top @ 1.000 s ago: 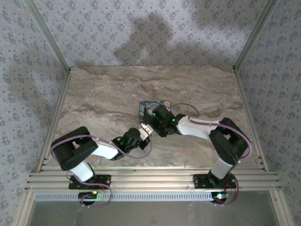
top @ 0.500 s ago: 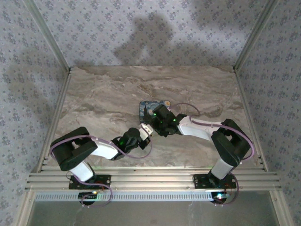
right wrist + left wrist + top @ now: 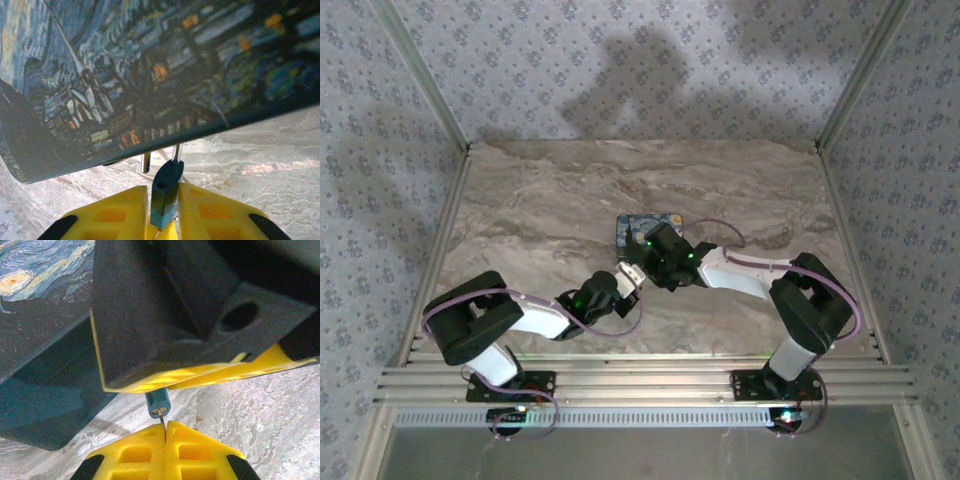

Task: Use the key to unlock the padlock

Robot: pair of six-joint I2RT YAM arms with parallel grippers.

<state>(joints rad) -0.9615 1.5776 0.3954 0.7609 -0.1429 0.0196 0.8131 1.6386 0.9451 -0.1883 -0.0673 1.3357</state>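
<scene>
The padlock [image 3: 165,197] is a tiny grey-blue body hanging under the box's front edge. My right gripper [image 3: 163,192] is closing on it, a yellow finger on each side. One shackle leg [image 3: 176,152] enters the body. The other leg [image 3: 146,162] stands free beside an empty hole. From the left wrist view, the padlock [image 3: 158,402] shows its brassy keyhole end below my right gripper's fingers [image 3: 200,375]. My left gripper [image 3: 165,424] is shut on the key [image 3: 163,419], whose thin blade tip sits in that keyhole. Both grippers meet at mid-table [image 3: 634,274].
A blue starry-night painted box [image 3: 648,222] lies on the marble table [image 3: 540,200], just behind the grippers; its dark side [image 3: 45,340] is close on the left and its lid [image 3: 150,65] overhangs the lock. Metal frame posts stand at the table's back corners.
Both grippers stay together at the box's front. The left arm's elbow has shifted slightly left; nothing else has visibly moved.
</scene>
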